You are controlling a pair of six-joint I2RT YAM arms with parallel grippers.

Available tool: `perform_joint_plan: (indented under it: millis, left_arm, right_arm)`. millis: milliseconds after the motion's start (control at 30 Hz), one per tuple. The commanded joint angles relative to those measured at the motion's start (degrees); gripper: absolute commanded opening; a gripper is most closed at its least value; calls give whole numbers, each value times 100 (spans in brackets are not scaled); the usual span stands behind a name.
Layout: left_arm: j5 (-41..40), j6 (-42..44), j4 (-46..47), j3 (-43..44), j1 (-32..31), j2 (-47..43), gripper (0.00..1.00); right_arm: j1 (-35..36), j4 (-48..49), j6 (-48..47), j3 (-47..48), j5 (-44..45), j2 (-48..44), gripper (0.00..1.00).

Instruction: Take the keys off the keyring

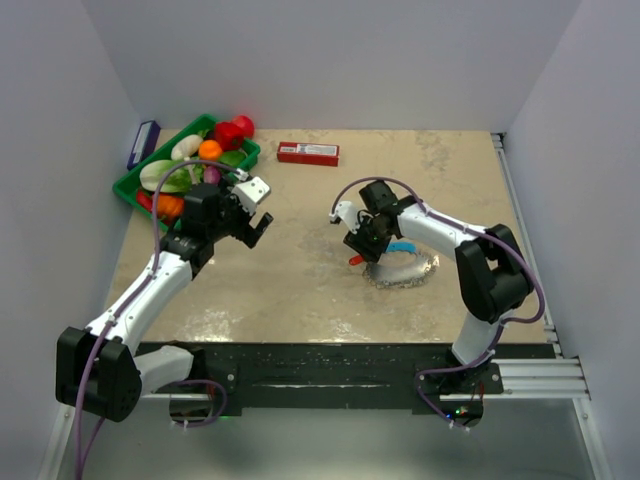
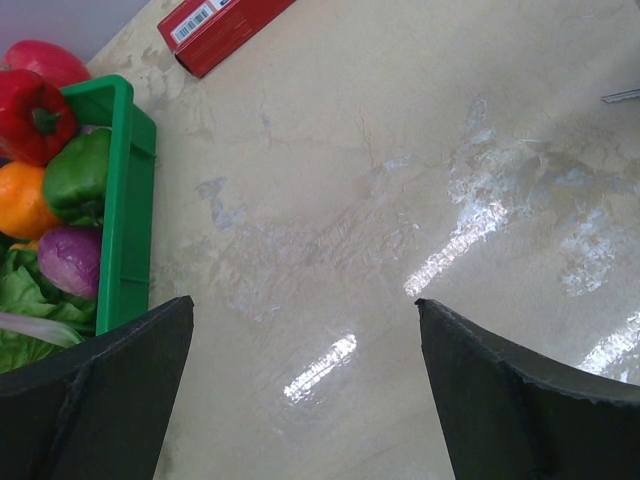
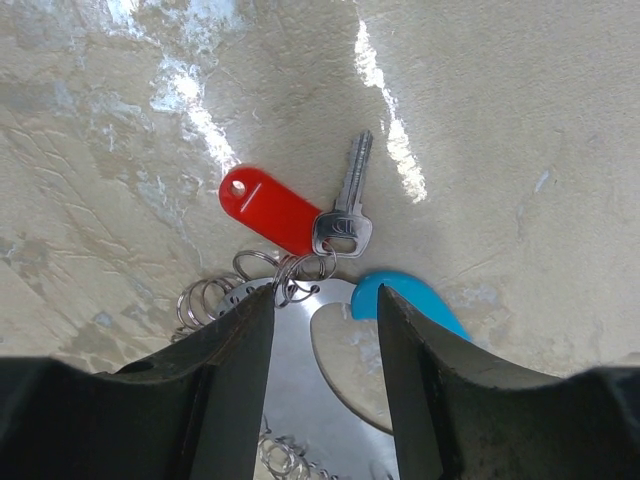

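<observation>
The keyring (image 1: 405,270) lies flat on the table right of centre, a silvery band (image 3: 300,370) with a bright blue curved section (image 3: 400,295) and small split rings (image 3: 205,295) along its edge. One silver key (image 3: 347,200) with a red tag (image 3: 270,210) hangs from a ring at the band's tip. My right gripper (image 3: 325,295) is low over the ring, its jaws straddling the band and apart, a strip of table showing between the band and the right finger. My left gripper (image 2: 305,302) hangs wide open over bare table near the tray, holding nothing.
A green tray (image 1: 135,185) of toy vegetables sits at the back left, close to the left gripper (image 1: 255,215). A long red box (image 1: 307,153) lies at the back centre. A small dark blue object (image 1: 143,143) leans by the left wall.
</observation>
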Motion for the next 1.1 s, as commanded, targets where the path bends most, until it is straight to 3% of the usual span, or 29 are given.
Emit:
perform_joint_plan:
  millis: [0,300,1067]
  left_arm:
    - [70,-104,278,-75,-34,8,99]
    - [78,-121,278,-93,-34,-10,99]
    - [122,-166,322,-102,-34,104,99]
  right_arm:
    - [-40,73,63,53,-138,-250,49]
    - [-58,311,107,-88,328,-180,48]
    - [-67,30,-69,-185,-120,-242,50]
